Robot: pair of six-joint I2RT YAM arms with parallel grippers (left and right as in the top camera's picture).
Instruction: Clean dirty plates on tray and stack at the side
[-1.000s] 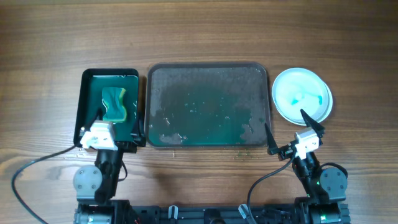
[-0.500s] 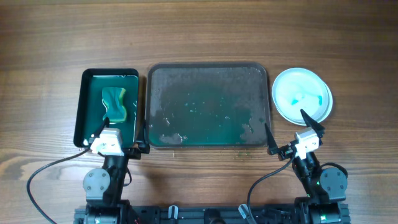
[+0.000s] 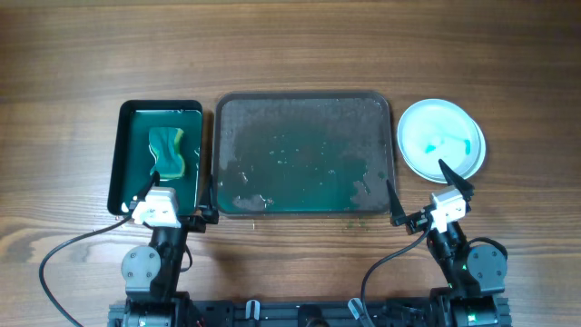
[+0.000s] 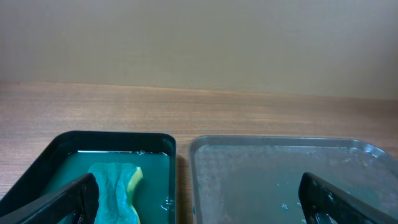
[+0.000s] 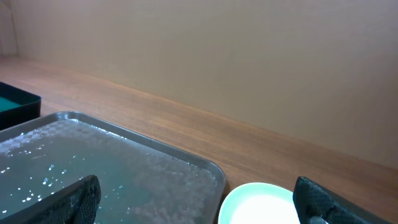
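We find the plates (image 3: 441,138) stacked just right of the tray (image 3: 304,94), none on it. The right gripper (image 3: 415,173), jaws spread, sits at the tray's robot-side right corner, nearer the stack. The left gripper (image 3: 182,179), likewise spread, sits at its left corner.

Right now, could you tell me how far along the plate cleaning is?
Done: the grey tray holds no plates; they sit stacked on the table to its right. In hand: nothing; the left gripper and right gripper are open and empty, the sponge lying in the black tray. Possibly left: the top plate shows a teal smear.
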